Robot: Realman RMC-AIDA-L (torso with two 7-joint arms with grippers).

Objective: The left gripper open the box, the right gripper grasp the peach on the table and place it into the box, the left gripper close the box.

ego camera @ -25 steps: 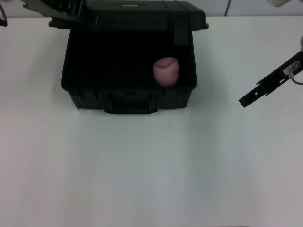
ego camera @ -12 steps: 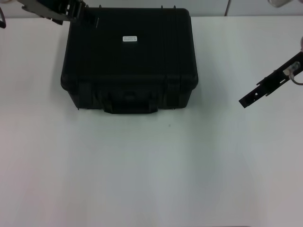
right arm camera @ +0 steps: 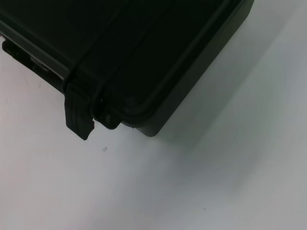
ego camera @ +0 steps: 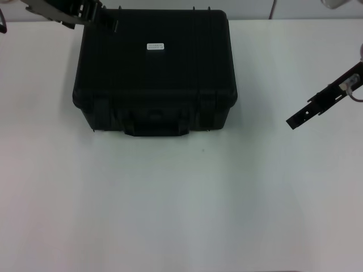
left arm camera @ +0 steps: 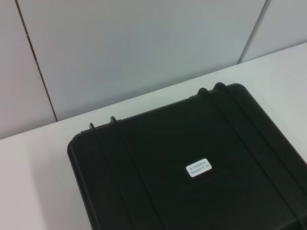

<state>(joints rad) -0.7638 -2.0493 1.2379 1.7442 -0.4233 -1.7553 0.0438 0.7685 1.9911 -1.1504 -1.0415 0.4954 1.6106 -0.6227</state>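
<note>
Since 1 s ago the lid has dropped: box (ego camera: 154,71) was open w/ the peach visible inside, now it's fully shut and looks the same as half a sec ago. Nothing else has shifted, both arms sit where they were.

Going left to right in head view: left gripper (ego camera: 85,12) is at the far-left back corner of the box, right by the lid's rear edge, up at the top of the frame. I can't tell if its fingers are open or closed, and can't tell if it touches the lid. Left wrist cam looks down on the lid top w/ its small white label (left arm camera: 199,168), ribs running across, and the wall behind.

Box sits on the desk (ego camera: 181,204) toward the back, left of centre, lid flat, handle (ego camera: 156,120) and latches facing me. Peach isn't visible anywhere now w/ the lid shut.

Right gripper (ego camera: 296,120) hangs well off to the right of the box, above the desk, pointing down-left toward it, holding nothing. Its fingers look together, closed. Right wrist cam shows a box corner w/ one latch (right arm camera: 79,115) hanging down over the desk.
</note>
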